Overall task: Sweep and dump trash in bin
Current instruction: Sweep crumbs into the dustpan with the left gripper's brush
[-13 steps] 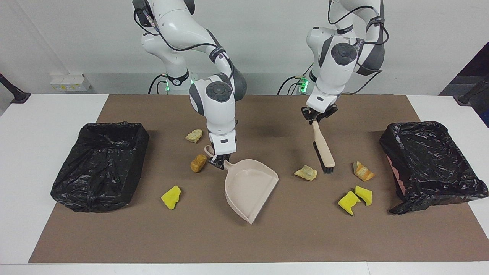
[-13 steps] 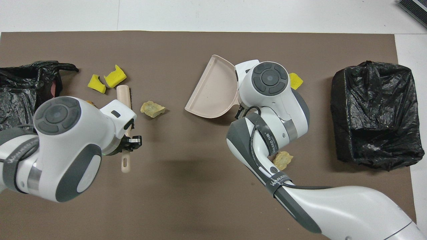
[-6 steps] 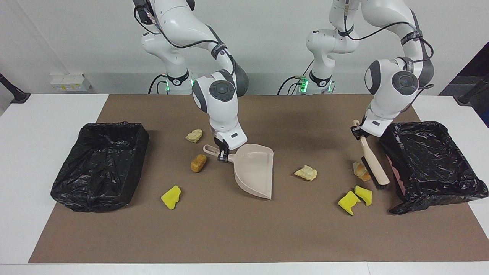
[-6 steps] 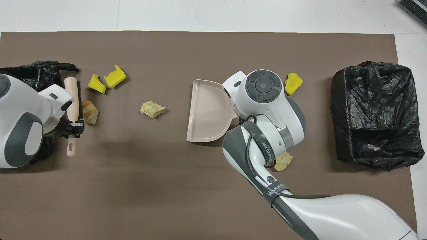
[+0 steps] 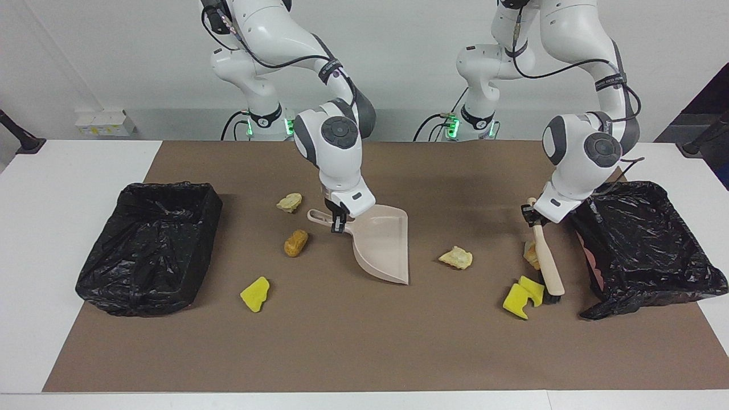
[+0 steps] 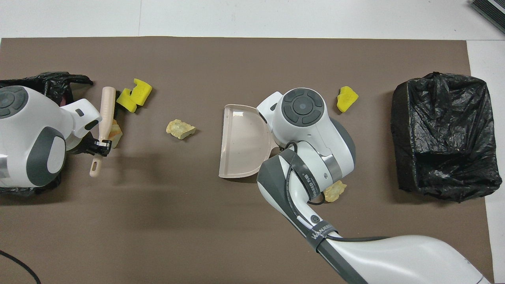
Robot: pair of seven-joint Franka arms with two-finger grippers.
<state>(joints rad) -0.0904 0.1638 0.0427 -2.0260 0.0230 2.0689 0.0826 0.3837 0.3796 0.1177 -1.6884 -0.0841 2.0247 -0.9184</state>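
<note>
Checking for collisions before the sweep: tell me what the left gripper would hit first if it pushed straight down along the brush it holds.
Probably the brown mat. The left gripper points steeply down along the brush, whose head sits beside the two yellow sponge pieces; depth is uncertain.

My white table (image 5: 68, 188) carries a brown mat (image 5: 364, 347). On the mat lie seven scraps (image 5: 455, 257) and two black-lined bins (image 5: 149, 245), one at each end; most scraps lie between those bins, near the mat's middle.
</note>
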